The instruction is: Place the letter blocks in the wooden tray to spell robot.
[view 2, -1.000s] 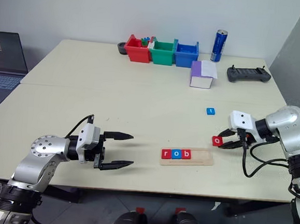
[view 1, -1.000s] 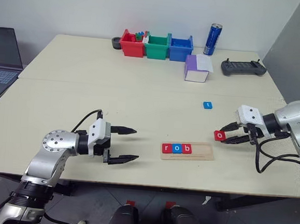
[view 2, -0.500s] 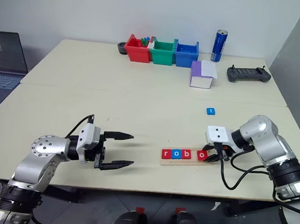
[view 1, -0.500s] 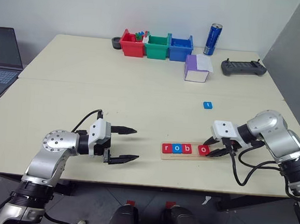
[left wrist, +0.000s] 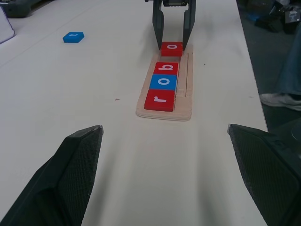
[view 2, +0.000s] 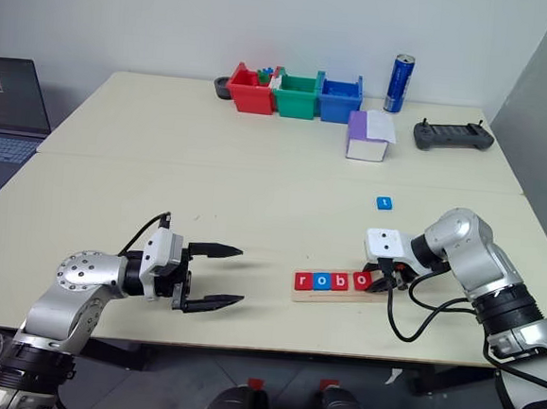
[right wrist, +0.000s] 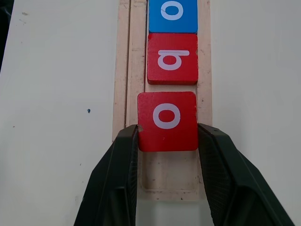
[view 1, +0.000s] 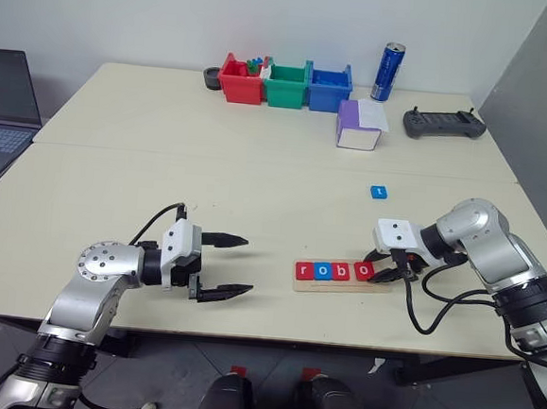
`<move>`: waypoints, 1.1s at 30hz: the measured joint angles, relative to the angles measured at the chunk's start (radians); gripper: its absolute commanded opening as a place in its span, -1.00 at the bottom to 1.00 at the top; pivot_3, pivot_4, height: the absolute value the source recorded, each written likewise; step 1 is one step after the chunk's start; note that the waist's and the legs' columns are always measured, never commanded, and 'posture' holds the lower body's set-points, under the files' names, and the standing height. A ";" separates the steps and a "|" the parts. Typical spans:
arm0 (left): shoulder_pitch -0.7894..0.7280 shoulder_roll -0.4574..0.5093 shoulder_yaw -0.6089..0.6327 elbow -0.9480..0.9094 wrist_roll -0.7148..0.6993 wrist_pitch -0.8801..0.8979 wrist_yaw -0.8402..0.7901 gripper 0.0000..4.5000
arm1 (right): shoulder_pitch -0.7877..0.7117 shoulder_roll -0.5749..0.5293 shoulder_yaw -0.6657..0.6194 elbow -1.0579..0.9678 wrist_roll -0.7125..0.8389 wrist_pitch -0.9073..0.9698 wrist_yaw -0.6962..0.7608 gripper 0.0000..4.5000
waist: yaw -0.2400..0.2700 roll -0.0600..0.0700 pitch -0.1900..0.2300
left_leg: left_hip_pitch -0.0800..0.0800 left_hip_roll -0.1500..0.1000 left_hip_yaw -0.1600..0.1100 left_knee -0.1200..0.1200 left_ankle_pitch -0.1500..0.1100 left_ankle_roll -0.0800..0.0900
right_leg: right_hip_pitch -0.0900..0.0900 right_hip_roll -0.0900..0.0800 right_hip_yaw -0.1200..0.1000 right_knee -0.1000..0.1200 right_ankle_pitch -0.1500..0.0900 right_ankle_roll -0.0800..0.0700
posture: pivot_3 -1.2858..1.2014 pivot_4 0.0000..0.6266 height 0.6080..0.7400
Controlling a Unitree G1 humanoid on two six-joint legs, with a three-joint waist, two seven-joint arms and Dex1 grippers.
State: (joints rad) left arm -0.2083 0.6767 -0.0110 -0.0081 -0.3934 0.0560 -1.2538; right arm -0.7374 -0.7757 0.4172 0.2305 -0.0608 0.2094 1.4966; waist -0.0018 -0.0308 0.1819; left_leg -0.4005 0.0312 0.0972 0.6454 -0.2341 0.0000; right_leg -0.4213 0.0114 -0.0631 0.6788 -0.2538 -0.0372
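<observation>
The wooden tray lies near the table's front edge. In a row on it sit a red r block, a blue o block and a red b block. My right gripper is shut on a second red o block. It holds that block low over the tray just past the b, with a small gap and slightly off line towards the groove. A blue t block lies alone on the table further back. My left gripper hovers open and empty to the left of the tray.
At the back stand red, green and blue bins, a blue can, a purple-and-white box and a black controller. A laptop sits at the far left.
My right gripper has carried the red o block leftwards and down, from above the table right of the tray to the spot beside the b. The left gripper has stayed still.
</observation>
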 measured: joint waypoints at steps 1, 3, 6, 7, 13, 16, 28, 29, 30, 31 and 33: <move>0.000 0.000 0.000 0.000 0.000 0.000 0.000 1.00 | 0.000 0.001 0.000 0.001 -0.001 0.000 -0.001 -0.36 | 0.000 0.000 0.000 | 0.000 0.000 0.000 0.000 0.000 0.000 | 0.000 0.000 0.000 0.000 0.000 0.000 | 0.03 -0.52 1.00; 0.000 0.000 0.000 0.000 0.000 0.000 0.000 1.00 | 0.000 0.008 0.000 0.010 -0.004 0.002 -0.005 -0.36 | 0.000 0.000 0.000 | 0.000 0.000 0.000 0.000 0.000 0.000 | 0.000 0.000 0.000 0.000 0.000 0.000 | 0.03 -0.52 1.00; 0.000 0.000 0.000 0.000 0.000 0.000 -0.001 1.00 | 0.000 0.019 0.000 0.013 -0.006 0.008 -0.013 -0.36 | 0.000 0.000 0.000 | 0.000 0.000 0.000 0.000 0.000 0.000 | 0.000 0.000 0.000 0.000 0.000 0.000 | 0.03 -0.52 1.00; 0.000 0.000 0.000 0.000 0.000 0.000 -0.001 1.00 | 0.000 0.021 0.000 0.013 -0.005 0.013 -0.013 -0.36 | 0.000 0.000 0.000 | 0.000 0.000 0.000 0.000 0.000 0.000 | 0.000 0.000 0.000 0.000 0.000 0.000 | 0.03 -0.52 1.00; 0.000 0.000 0.000 0.000 0.000 0.000 -0.001 1.00 | 0.000 0.026 0.000 0.011 -0.005 0.028 -0.013 -0.36 | 0.000 0.000 0.000 | 0.000 0.000 0.000 0.000 0.000 0.000 | 0.000 0.000 0.000 0.000 0.000 0.000 | 0.03 -0.52 1.00; 0.000 0.000 0.000 0.000 0.000 0.000 -0.001 1.00 | 0.000 0.026 0.000 0.009 -0.005 0.032 -0.012 -0.36 | 0.000 0.000 0.000 | 0.000 0.000 0.000 0.000 0.000 0.000 | 0.000 0.000 0.000 0.000 0.000 0.000 | 0.03 -0.52 1.00; 0.000 0.000 0.000 0.000 0.000 0.000 0.000 1.00 | -0.015 0.027 0.000 -0.011 -0.001 0.076 0.001 0.36 | 0.000 0.000 0.000 | 0.000 0.000 0.000 0.000 0.000 0.000 | 0.000 0.000 0.000 0.000 0.000 0.000 | 0.03 -0.52 1.00; 0.000 0.000 0.000 0.000 0.000 0.000 0.000 1.00 | -0.020 0.027 0.000 -0.011 -0.001 0.077 0.001 0.50 | 0.000 0.000 0.000 | 0.000 0.000 0.000 0.000 0.000 0.000 | 0.000 0.000 0.000 0.000 0.000 0.000 | 0.03 -0.52 1.00; 0.000 0.000 0.000 0.000 0.000 0.000 0.000 1.00 | -0.024 0.027 0.000 -0.011 -0.001 0.079 0.002 0.62 | 0.000 0.000 0.000 | 0.000 0.000 0.000 0.000 0.000 0.000 | 0.000 0.000 0.000 0.000 0.000 0.000 | 0.03 -0.52 1.00; 0.000 0.000 0.000 0.000 0.000 0.000 0.000 1.00 | -0.026 0.027 0.000 -0.011 0.001 0.080 0.002 0.80 | 0.000 0.000 0.000 | 0.000 0.000 0.000 0.000 0.000 0.000 | 0.000 0.000 0.000 0.000 0.000 0.000 | 0.03 -0.52 1.00; 0.000 0.000 0.000 0.000 0.000 0.000 0.000 1.00 | -0.026 0.027 0.000 -0.012 0.003 0.081 0.004 0.97 | 0.000 0.000 0.000 | 0.000 0.000 0.000 0.000 0.000 0.000 | 0.000 0.000 0.000 0.000 0.000 0.000 | 0.03 -0.52 1.00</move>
State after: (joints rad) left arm -0.2085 0.6768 -0.0110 -0.0085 -0.3935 0.0561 -1.2543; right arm -0.7632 -0.7491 0.4168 0.2189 -0.0582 0.2899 1.5008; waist -0.0017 -0.0308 0.1819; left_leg -0.4007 0.0311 0.0972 0.6454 -0.2342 0.0000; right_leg -0.4213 0.0114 -0.0631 0.6788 -0.2539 -0.0372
